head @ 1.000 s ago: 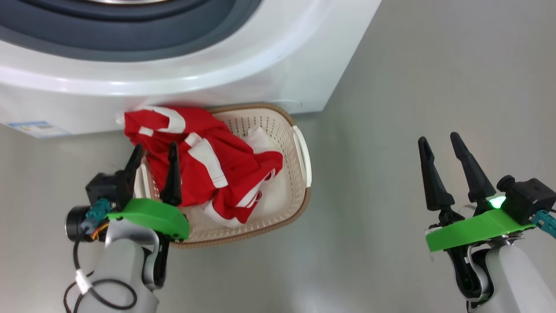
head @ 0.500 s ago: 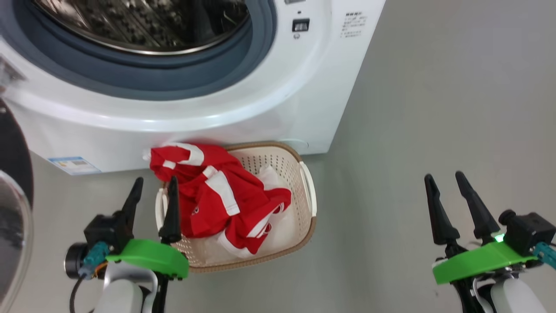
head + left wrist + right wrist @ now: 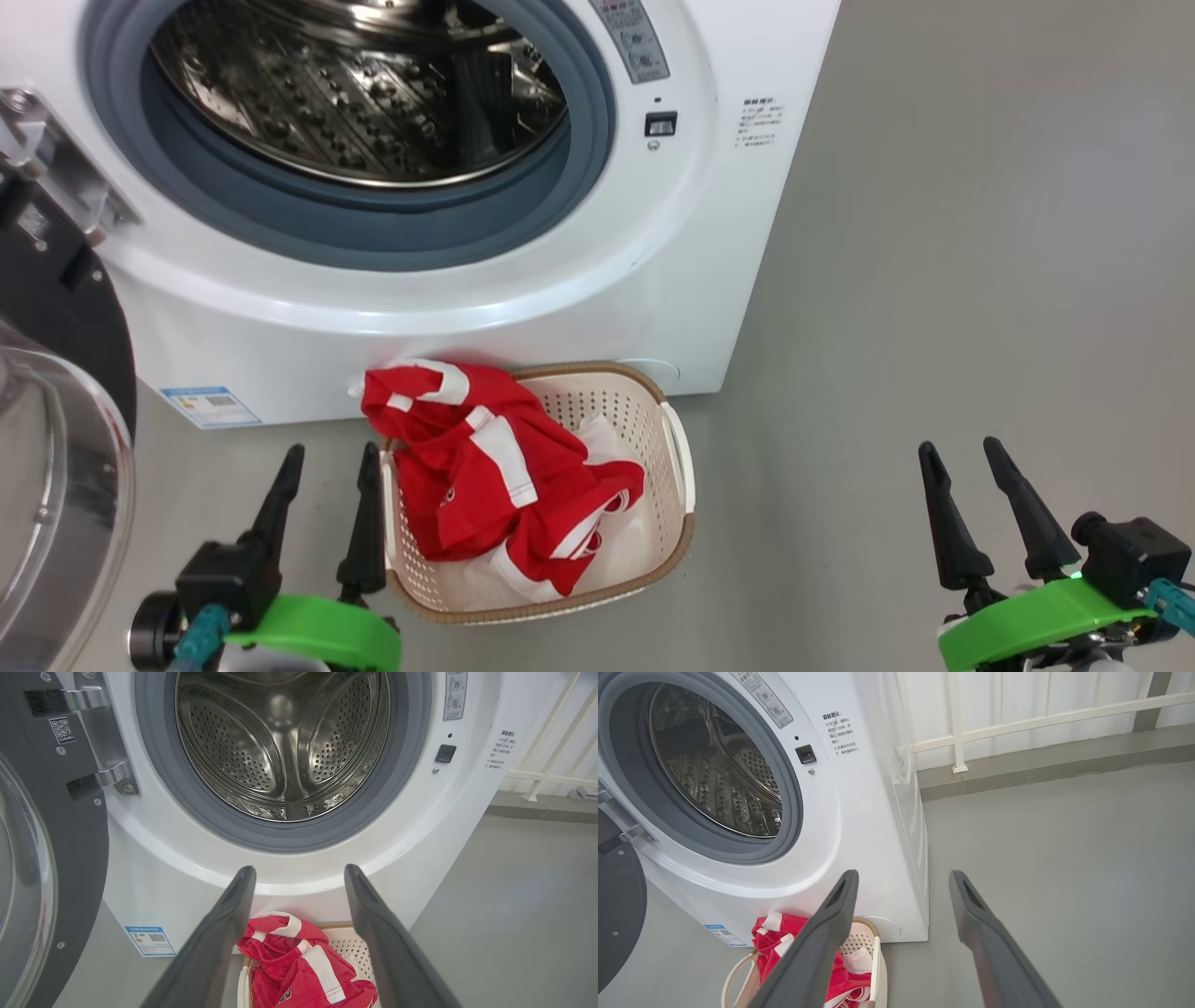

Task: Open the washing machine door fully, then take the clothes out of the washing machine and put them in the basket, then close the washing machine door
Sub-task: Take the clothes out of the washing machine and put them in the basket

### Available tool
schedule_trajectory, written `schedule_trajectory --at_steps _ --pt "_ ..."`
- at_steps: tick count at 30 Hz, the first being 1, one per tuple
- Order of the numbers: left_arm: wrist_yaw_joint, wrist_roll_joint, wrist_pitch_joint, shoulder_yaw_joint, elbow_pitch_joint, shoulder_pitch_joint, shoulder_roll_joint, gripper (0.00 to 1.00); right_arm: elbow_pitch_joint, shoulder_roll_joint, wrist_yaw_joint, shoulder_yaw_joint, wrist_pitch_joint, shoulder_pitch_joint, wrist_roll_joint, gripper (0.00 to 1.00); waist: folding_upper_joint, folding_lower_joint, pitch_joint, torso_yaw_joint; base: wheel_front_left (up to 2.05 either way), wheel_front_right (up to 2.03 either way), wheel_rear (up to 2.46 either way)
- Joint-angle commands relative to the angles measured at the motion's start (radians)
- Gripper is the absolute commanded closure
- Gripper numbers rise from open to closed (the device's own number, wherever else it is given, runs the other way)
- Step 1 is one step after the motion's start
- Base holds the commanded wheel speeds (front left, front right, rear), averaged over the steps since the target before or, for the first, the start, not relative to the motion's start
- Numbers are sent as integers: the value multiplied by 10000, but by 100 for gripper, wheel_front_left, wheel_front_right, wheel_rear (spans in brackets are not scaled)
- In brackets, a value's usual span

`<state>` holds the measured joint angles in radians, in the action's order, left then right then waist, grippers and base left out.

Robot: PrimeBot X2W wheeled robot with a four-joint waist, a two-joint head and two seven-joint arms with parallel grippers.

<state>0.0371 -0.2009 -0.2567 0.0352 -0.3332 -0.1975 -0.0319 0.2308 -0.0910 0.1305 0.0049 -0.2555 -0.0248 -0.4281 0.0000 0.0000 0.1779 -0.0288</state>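
Observation:
The washing machine (image 3: pixel 709 233) stands with its steel drum (image 3: pixel 285 742) showing bare metal. Its black washing machine door (image 3: pixel 56 308) hangs swung open at the left, glass bowl facing out. The basket (image 3: pixel 624 411) sits on the floor against the machine's front, with the red, white-striped clothes (image 3: pixel 485 467) heaped in it and one corner draped over its far left rim. My left gripper (image 3: pixel 332 453) is open and empty, just left of the basket. My right gripper (image 3: pixel 959 446) is open and empty over bare floor, well to the basket's right.
Grey floor (image 3: pixel 934 280) stretches out to the right of the machine. A white railing (image 3: pixel 1017 718) on a low kerb runs behind it. The open door (image 3: pixel 46 858) takes up the space at the left, close to my left arm.
The head camera has tilted up, so the drum and door have come into view. My left gripper has drawn back from over the basket's left rim to beside it.

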Motion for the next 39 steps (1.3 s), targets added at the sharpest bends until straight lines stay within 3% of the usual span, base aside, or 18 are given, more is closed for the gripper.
schedule_trajectory --at_steps 1,16,39 --pt "4 109 -51 -341 419 195 -183 0 -210 -110 2 126 -63 101 85 0 0 0 -231 41 0 0 0" --pt "-267 108 -51 -621 1591 1546 -183 0 -302 -36 2 -29 -63 623 112 0 0 0 -582 -112 0 0 0" --pt "-380 158 -51 -515 1698 1450 -183 0 -349 -16 2 -47 -63 554 143 0 0 0 -447 -82 0 0 0"
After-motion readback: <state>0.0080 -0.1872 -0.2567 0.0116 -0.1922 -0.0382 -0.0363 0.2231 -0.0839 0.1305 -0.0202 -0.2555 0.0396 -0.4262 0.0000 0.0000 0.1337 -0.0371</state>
